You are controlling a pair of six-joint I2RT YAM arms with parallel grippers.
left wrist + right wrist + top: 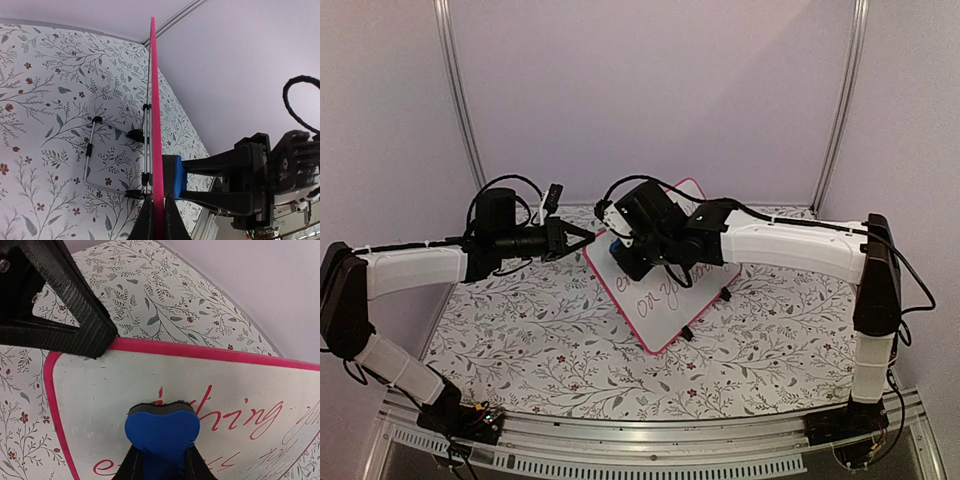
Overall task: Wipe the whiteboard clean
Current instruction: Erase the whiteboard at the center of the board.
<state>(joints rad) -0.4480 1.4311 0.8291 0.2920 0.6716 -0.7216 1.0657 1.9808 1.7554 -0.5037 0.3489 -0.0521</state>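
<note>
On the floral surface (520, 330), the left arm reaches sideways. The left end effector (159, 222) is pinched tight on the pink edge of the whiteboard (665, 300), which stands propped mid-surface. The right arm hides most of its red cursive, and only "hing" and "on yo" can be read. That arm bends inward, and the right end effector (160, 462) narrowly grips a blue eraser (161, 427) against the board's face.

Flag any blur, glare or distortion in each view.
Top external: even light, no glare, writing on the pink-framed white whiteboard small and soft. Left wrist: board edge-on, floral table edge bowed by the lens. Right wrist: red writing sharp beside the blue foam eraser.
</note>
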